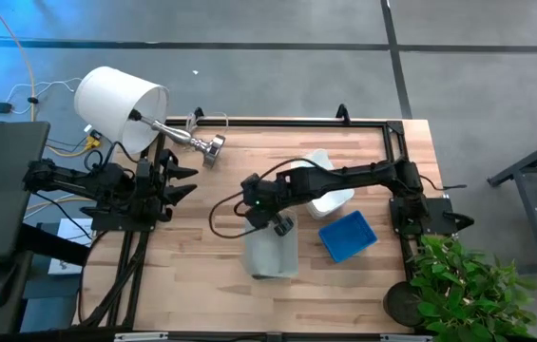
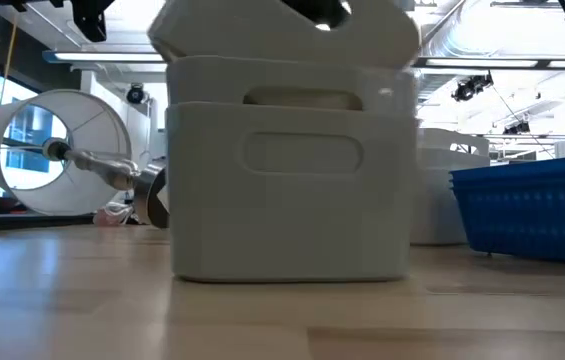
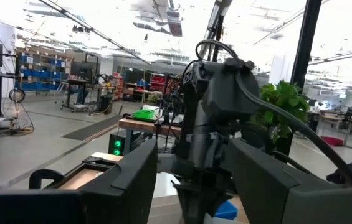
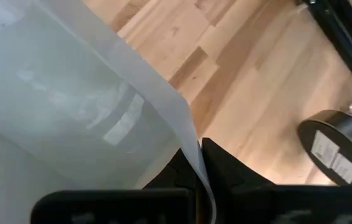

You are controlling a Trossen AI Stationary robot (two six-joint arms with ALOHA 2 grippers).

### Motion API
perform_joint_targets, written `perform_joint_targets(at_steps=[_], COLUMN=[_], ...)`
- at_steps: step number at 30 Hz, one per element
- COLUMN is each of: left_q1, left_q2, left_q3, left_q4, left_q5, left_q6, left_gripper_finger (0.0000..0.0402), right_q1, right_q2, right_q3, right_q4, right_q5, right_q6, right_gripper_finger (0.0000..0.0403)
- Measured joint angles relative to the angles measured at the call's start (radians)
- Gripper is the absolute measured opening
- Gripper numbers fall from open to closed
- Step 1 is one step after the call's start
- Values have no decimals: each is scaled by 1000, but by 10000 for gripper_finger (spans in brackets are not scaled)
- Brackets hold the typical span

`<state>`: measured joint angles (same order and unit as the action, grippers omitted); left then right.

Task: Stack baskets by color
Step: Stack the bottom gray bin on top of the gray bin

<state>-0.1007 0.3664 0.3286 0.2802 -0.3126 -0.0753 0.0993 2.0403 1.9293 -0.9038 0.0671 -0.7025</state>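
Note:
Pale grey baskets (image 2: 287,200) stand nested mid-table, near the front edge. A further pale grey basket (image 2: 282,35) sits tilted on top of them, with my right gripper (image 1: 279,226) shut on it from above. A white basket (image 1: 330,195) lies partly under my right arm. A blue basket (image 1: 347,236) rests on its bottom to the right of the grey ones. My left gripper (image 1: 184,182) hangs open and idle at the table's left edge. My right gripper pinches the top grey basket's thin side wall at its rim (image 4: 185,124), one finger inside and one outside. The fingers slant down from above at the basket's far end. The basket is tilted; whether its bottom rests in the basket under it cannot be told.
A lamp lies on its side at the far left, with its white shade (image 1: 116,103) off the table and its metal base (image 1: 213,150) on the wood. A potted plant (image 1: 463,285) stands at the near right corner. Bare wood lies left of the grey baskets.

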Motion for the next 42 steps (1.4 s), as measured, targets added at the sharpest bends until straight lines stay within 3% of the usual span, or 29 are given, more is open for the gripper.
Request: perform_joint_targets(at_steps=[15,22,42], left_q1=[0,0,0], left_q2=[0,0,0], left_q3=[0,0,0], left_q4=[-15,-14,-16], left_q5=[-14,-14,-17], left_q6=[0,0,19], left_gripper_finger=[184,184,184], right_q1=[23,11,-9], right_q2=[0,0,1], right_q3=[0,0,0], right_q4=[-111,-132,-175], right_q5=[-25,-114,-99], right_q6=[93,96,147], right_gripper_finger=[0,0,0])
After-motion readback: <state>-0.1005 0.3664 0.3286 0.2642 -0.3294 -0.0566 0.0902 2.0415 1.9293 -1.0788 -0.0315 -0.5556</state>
